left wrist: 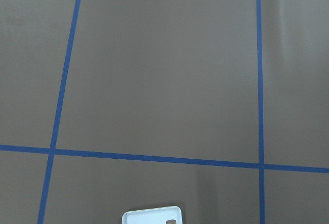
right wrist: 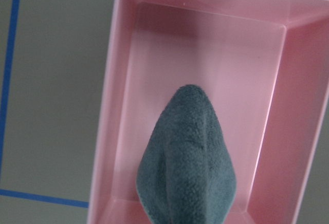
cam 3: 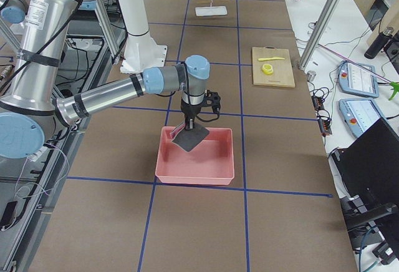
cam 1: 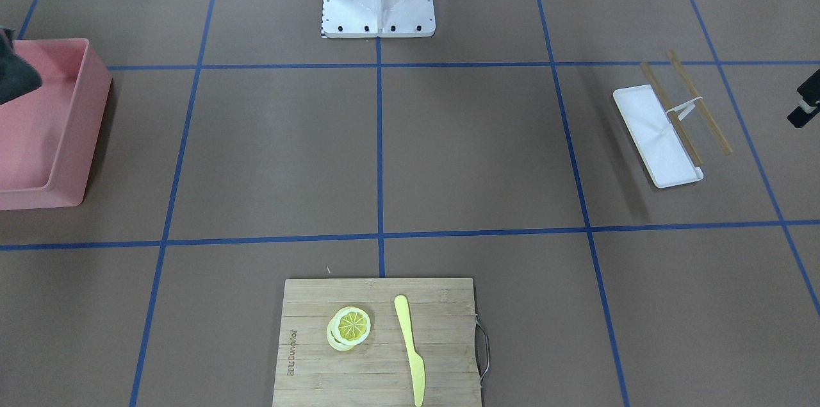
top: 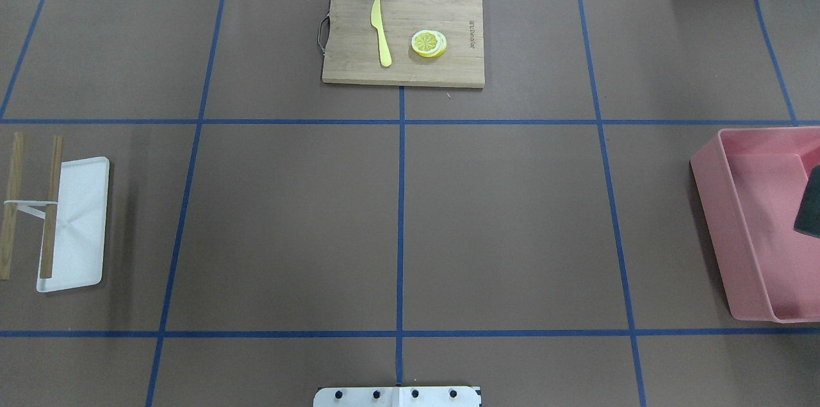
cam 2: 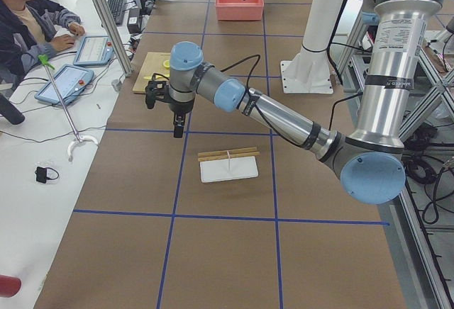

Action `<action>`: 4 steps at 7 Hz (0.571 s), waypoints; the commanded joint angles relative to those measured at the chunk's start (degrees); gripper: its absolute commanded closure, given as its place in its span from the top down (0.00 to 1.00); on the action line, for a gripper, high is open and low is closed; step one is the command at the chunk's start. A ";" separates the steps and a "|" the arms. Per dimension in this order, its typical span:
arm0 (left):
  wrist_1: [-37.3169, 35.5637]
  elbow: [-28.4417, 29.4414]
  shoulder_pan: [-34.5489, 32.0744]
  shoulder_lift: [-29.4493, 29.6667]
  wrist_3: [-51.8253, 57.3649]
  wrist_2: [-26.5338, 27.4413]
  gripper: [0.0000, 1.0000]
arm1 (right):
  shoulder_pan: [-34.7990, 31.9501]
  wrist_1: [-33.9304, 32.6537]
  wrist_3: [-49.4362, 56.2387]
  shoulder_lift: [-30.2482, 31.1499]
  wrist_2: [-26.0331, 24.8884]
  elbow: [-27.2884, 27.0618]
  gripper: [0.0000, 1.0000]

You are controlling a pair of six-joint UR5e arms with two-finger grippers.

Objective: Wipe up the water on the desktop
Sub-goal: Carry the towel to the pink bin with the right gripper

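The desktop is a matte brown surface with blue tape lines; no wet patch shows on it. My right gripper is shut on a dark grey-green cloth and holds it hanging over the pink bin at the table's right end. The cloth also shows at the overhead view's right edge and in the front view. My left gripper hovers above the desktop near the white tray. Only a sliver of it shows in the front view, so I cannot tell whether it is open.
A bamboo cutting board at the far middle carries a yellow knife and lemon slices. A white tray with a two-bar wooden rack lies at the left. An operator sits beyond the far edge.
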State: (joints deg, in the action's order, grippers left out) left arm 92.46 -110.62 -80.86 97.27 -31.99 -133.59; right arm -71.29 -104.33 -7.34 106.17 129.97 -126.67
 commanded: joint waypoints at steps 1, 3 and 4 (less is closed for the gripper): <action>0.00 -0.13 0.00 0.37 0.00 0.00 0.97 | -1.66 -0.79 5.14 0.79 -0.76 2.55 0.23; 0.00 -0.21 0.00 0.02 0.00 0.00 0.97 | -2.27 -0.53 5.06 0.53 -0.68 3.79 1.00; 0.08 -0.21 0.00 -0.06 0.00 0.00 0.97 | -2.27 -0.44 4.97 -0.17 -0.59 3.62 1.00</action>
State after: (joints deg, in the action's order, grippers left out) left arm 92.48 -110.80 -80.86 97.33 -31.99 -133.60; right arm -73.37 -104.92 -2.37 106.68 129.29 -123.29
